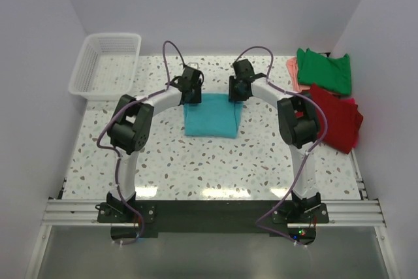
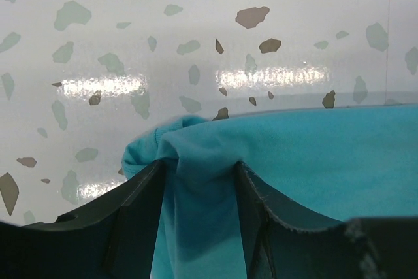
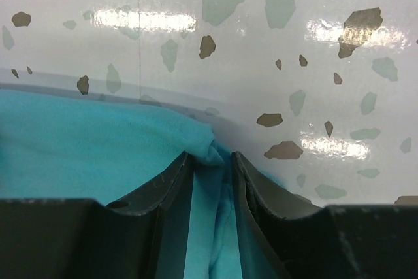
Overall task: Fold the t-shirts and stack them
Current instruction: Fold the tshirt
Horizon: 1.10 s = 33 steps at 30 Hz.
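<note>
The folded t-shirt (image 1: pixel 210 119) lies on the table (image 1: pixel 215 168), 1 far corner between the part-open jaws of each gripper, left gripper (image 1: pixel 193 98) and right gripper (image 1: pixel 236 95). Far left of the left jaws sits the basket (image 1: pixel 85 78); right of the right jaws lie 3 other t-shirts (image 1: pixel 326 96).

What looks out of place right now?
Nothing stands out. The turquoise shirt lies folded flat, the left hand and right hand each part open at a far corner; the red shirt and green shirt lie loose at right.

Salmon-pink shirt (image 1: pixel 293 76) lies mostly hidden beneath the green shirt (image 1: pixel 324 70)
</note>
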Available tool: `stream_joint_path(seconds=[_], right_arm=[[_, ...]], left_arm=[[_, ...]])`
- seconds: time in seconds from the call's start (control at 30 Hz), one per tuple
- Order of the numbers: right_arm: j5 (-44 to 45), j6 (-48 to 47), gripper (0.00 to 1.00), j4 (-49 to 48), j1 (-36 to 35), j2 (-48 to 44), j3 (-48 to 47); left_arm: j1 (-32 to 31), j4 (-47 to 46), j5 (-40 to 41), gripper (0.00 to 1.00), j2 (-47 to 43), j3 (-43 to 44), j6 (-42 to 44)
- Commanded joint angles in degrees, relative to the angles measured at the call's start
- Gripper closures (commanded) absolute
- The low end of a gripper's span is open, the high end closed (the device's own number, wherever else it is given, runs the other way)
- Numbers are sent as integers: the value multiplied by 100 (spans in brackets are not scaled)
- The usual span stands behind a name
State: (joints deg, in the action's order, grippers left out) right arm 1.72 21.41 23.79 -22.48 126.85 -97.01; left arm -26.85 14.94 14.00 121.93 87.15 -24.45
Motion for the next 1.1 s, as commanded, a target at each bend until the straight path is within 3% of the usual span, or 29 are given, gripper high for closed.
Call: stream_joint_path(seconds=[0.0,0.1,0.3,0.33,0.43,0.47,0.77,1.07], right_arm=[[294,-75,66,-173,16,-660,314],[434,-93,63,-260,16,-968,621],[610,-67,43,-595,15,-1671,1377],[628,-67,32,-586,16,-1733,1430],[637,-58,11,-621,33,-2040,1720],[620,-40,9,-621,33,-2111,1869],[-547,364,14,-1367,235,-2384,2809],[-1305,566,18,-1825,235,-2095,3056]], left_arm=[[110,-245,261,48,-563,-49,10],[110,-412,323,47,-932,-234,36],[119,-510,428,46,-1487,-498,89],[119,-501,428,46,-1540,-559,89],[127,-475,402,46,-1742,-734,89],[128,-474,384,46,-1795,-787,81],[356,-378,234,46,-2410,-1394,-113],[356,-237,340,45,-2894,-1877,-8]])
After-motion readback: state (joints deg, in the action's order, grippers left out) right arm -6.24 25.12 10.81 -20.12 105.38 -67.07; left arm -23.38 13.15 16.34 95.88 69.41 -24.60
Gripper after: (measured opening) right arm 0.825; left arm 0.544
